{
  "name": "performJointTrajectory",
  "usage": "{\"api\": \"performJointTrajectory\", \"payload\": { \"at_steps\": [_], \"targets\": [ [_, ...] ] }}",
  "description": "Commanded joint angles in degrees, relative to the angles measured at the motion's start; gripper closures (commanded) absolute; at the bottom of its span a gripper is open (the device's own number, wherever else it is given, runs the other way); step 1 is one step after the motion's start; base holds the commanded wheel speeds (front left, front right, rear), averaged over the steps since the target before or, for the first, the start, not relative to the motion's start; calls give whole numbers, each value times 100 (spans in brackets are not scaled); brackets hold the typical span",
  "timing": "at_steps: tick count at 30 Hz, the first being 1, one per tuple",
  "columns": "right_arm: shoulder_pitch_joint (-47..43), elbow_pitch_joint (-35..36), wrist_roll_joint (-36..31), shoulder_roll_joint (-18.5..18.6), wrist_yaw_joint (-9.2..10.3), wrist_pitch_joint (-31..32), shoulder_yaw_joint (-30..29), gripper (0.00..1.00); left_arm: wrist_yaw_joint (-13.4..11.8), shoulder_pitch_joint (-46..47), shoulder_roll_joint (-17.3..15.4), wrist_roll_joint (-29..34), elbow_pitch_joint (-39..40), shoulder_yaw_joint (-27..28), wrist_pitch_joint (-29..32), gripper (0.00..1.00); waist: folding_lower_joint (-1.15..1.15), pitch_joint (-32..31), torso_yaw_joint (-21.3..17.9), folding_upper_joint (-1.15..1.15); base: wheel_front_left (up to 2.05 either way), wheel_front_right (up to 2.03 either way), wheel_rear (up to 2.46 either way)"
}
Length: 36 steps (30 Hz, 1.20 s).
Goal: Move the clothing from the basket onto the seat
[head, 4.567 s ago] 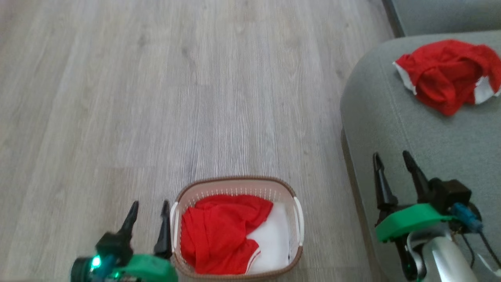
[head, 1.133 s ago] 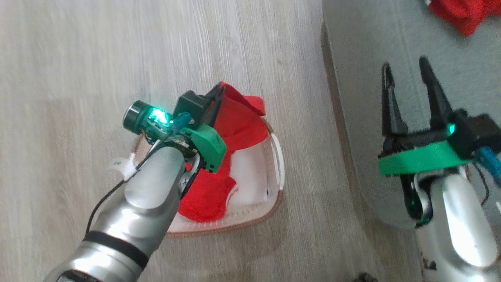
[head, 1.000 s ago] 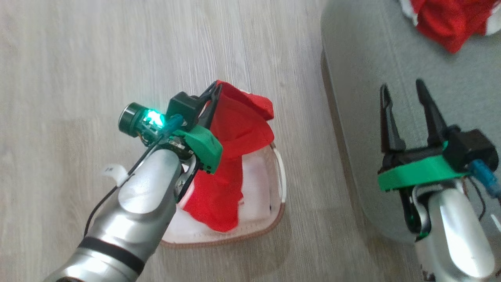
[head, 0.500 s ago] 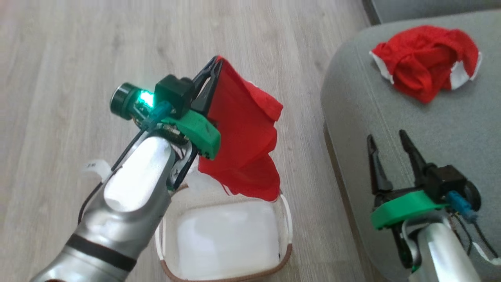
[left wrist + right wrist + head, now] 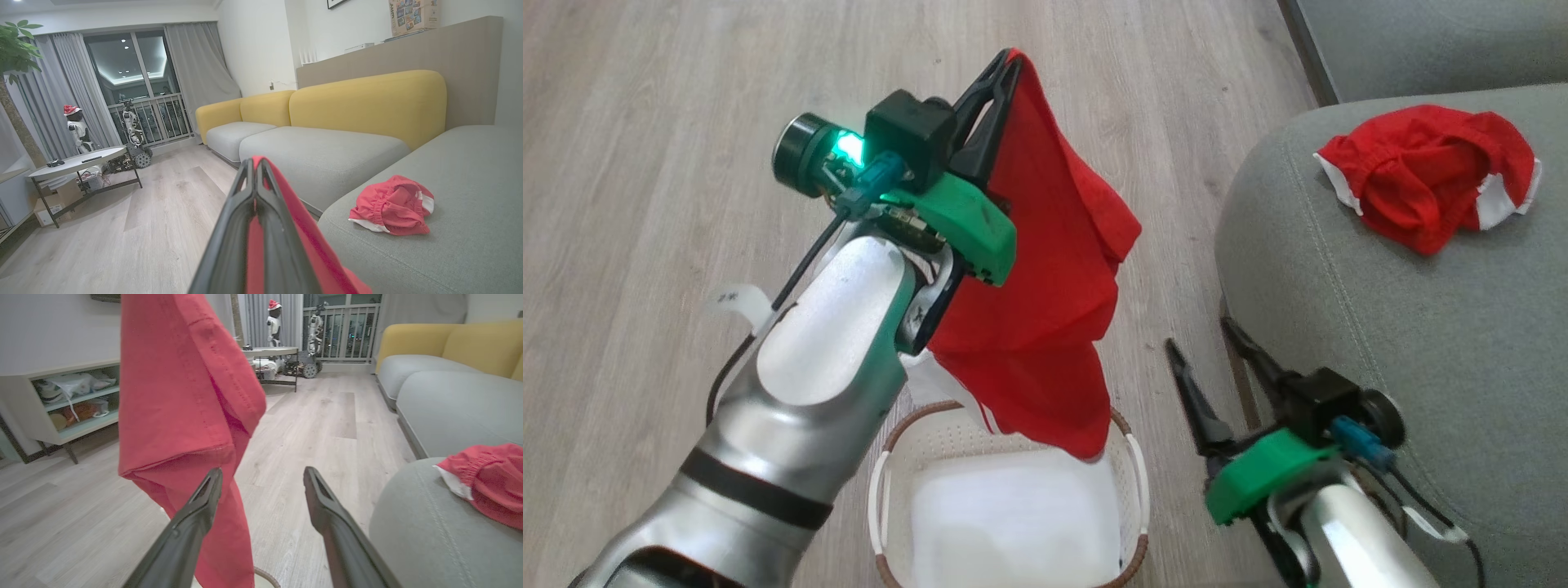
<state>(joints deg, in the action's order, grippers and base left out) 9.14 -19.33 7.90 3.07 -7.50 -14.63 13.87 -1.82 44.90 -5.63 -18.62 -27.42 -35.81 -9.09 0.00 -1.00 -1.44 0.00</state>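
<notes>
Pinching a bright red mesh garment (image 5: 1045, 269) by its top edge: left gripper (image 5: 1006, 65), fingers pressed together on the fabric, up above the cream perforated plastic basket (image 5: 931, 429). Garment hangs free with its low end over the basket's far rim; contact unclear. Right gripper (image 5: 1201, 333) is spread, holding nothing, between the basket and the grey-green upholstered seat cushion (image 5: 1339, 327). Second red-and-white garment (image 5: 1425, 184) lies crumpled on that cushion. Basket sits on pale wood-look floor (image 5: 686, 163).
</notes>
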Motion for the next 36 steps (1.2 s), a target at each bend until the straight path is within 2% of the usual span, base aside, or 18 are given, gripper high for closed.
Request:
{"api": "performJointTrajectory", "payload": {
  "at_steps": [1, 13, 22, 27, 30, 31, 32, 33, 36],
  "targets": [
    [380, 93, 116, -3, 1, -37, 285, 0, -36, 503, -77, -54, 167, 224, -17, 100, 0, -24, 29, 0, 0, 0, 0],
    [1299, -856, 1168, 283, 1, -37, 1435, 0, -23, 609, 55, -109, 295, 42, -45, 100, 0, -223, 287, 0, 0, 0, 0],
    [2128, -1913, 2726, 434, 1, -36, 2394, 0, -18, 576, 136, -185, 548, -164, 26, 100, 0, -365, 579, 0, 0, 0, 0],
    [2608, -2003, 3324, 489, 1, -37, 3145, 0, -29, 563, 156, -220, 647, -238, 59, 100, 0, -377, 674, 0, 0, 0, 0],
    [2823, -1946, 3470, 553, 1, -37, 3357, 0, -48, 537, 153, -241, 668, -255, 75, 100, 0, -369, 718, 0, 0, 0, 0],
    [2862, -1899, 3472, 566, 1, -37, 3355, 38, -61, 519, 143, -253, 665, -251, 86, 100, 0, -365, 727, 0, 0, 0, 0],
    [2877, -1852, 3460, 574, 1, -37, 3338, 62, -75, 499, 125, -264, 656, -243, 96, 100, 0, -360, 732, 0, 0, 0, 0],
    [2880, -1809, 3421, 585, 1, -37, 3310, 97, -93, 478, 100, -275, 641, -230, 106, 100, 0, -353, 733, 0, 0, 0, 0],
    [2837, -1720, 3299, 609, 1, -37, 3250, 100, -134, 432, 38, -300, 593, -189, 117, 100, 0, -340, 724, 0, 0, 0, 0]
  ]
}}
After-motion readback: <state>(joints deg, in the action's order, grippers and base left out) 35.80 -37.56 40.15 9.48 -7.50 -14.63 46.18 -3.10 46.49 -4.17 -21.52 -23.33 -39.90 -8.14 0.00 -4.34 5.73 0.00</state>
